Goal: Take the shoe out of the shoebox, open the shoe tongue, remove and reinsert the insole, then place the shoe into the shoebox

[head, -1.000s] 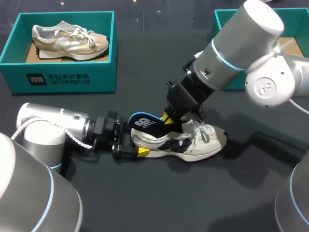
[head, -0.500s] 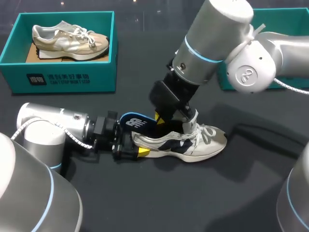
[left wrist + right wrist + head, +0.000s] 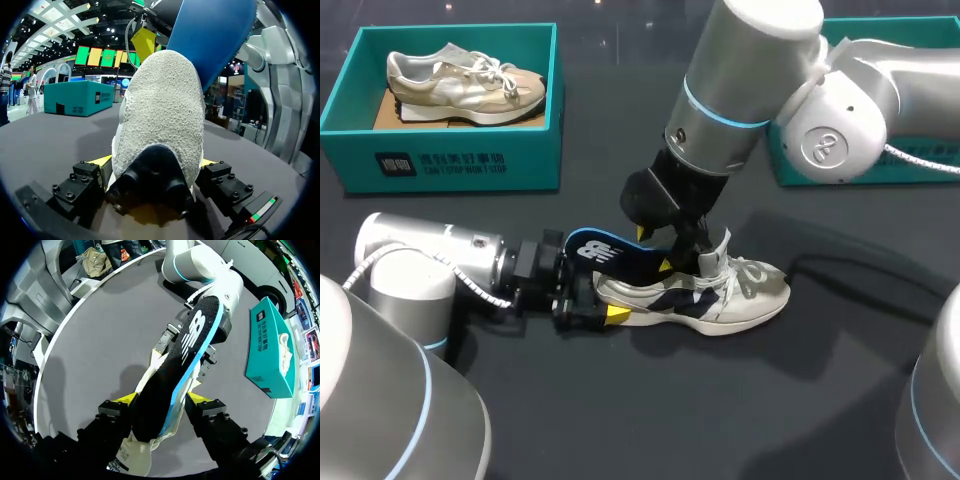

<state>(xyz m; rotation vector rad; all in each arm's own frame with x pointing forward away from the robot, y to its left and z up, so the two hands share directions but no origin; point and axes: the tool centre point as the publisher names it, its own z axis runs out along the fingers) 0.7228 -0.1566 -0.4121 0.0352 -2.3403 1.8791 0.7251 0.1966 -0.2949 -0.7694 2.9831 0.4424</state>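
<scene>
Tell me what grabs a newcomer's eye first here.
A dark insole with a blue edge juts from the white shoe in the middle, pinched in the right claw. The left claw clamps the shoe's heel. A teal shoebox holding a beige shoe sits far left.

shoe (image 3: 160, 115): rough suede | insole (image 3: 180, 365): smooth, matt | table (image 3: 620, 420): matt

This looks like a show floor in an exhibition hall. Past the round dark table (image 3: 95, 350) with its pale rim, a high ceiling carries rows of lights (image 3: 50, 22) above a band of bright coloured screens (image 3: 97, 56). On the table a teal shoebox (image 3: 450, 160) at the far left corner displays a beige shoe (image 3: 460, 80), a second shoebox (image 3: 790, 168) stands at the far right, and the grey left arm (image 3: 420, 265) and right arm (image 3: 750, 70) reach over it.
</scene>
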